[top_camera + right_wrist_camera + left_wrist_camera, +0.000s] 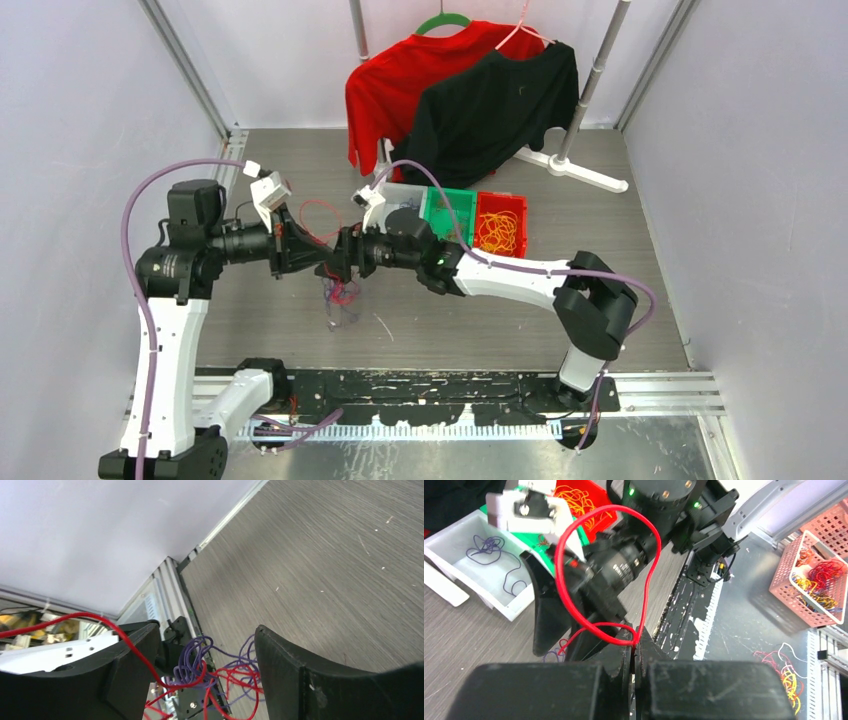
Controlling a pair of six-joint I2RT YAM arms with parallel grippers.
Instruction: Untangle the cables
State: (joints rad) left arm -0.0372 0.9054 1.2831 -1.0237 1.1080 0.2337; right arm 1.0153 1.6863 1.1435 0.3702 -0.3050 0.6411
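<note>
Top view: at centre, left gripper [322, 263] and right gripper [346, 255] tip to tip, with purple-red cables [340, 293] hanging straight down beneath.

Left wrist: pressed together at bottom centre, pinching 1 red cable [560, 577], looped upward, long axis near vertical. Upper left, a purple strand in a white bin [459, 545].

Right wrist: spread wide, 2 fingers [130, 665] along the lower edge, tangle low between them.
</note>
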